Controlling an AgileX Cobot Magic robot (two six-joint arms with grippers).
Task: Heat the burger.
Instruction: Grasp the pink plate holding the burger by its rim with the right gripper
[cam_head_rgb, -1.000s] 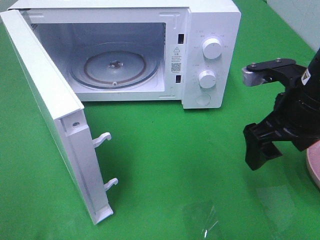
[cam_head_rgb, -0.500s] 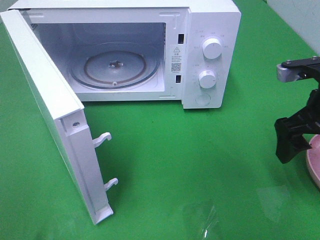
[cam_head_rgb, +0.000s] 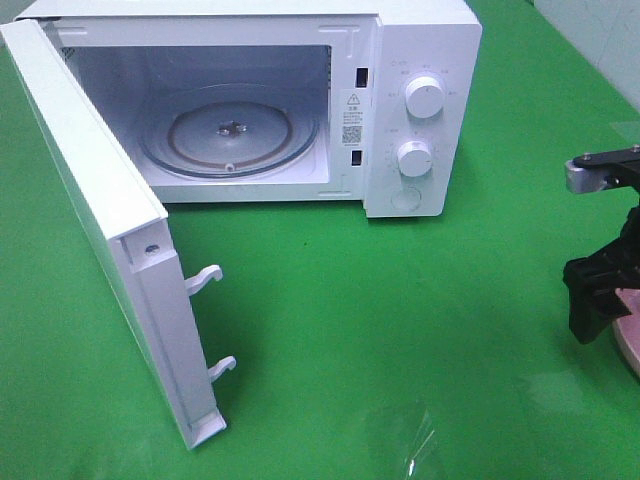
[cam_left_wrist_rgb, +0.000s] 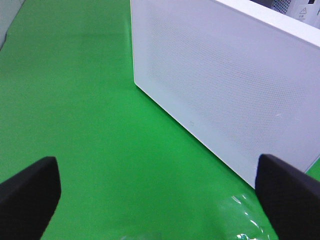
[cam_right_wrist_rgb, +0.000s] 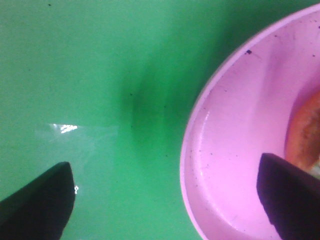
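Observation:
Only a sliver of the burger's (cam_right_wrist_rgb: 306, 131) orange-brown edge shows in the right wrist view, lying on the pink plate (cam_right_wrist_rgb: 235, 150). My right gripper (cam_right_wrist_rgb: 165, 200) hangs open over the plate's rim, one finger above the plate and the other above the green cloth. In the high view that gripper (cam_head_rgb: 596, 305) is at the far right edge beside the plate (cam_head_rgb: 630, 345); the burger itself is out of that frame. My left gripper (cam_left_wrist_rgb: 160, 200) is open and empty, facing the outside of the microwave door (cam_left_wrist_rgb: 225, 85).
The white microwave (cam_head_rgb: 425, 40) stands at the back with its door (cam_head_rgb: 90, 190) swung wide open to the left. Its glass turntable (cam_head_rgb: 230, 130) is bare. Two dials (cam_head_rgb: 425, 97) are on the right panel. Green cloth covers the table.
My right arm has moved right, away from the microwave, so its gripper now hangs at the plate's rim, still open. Microwave and door have not moved.

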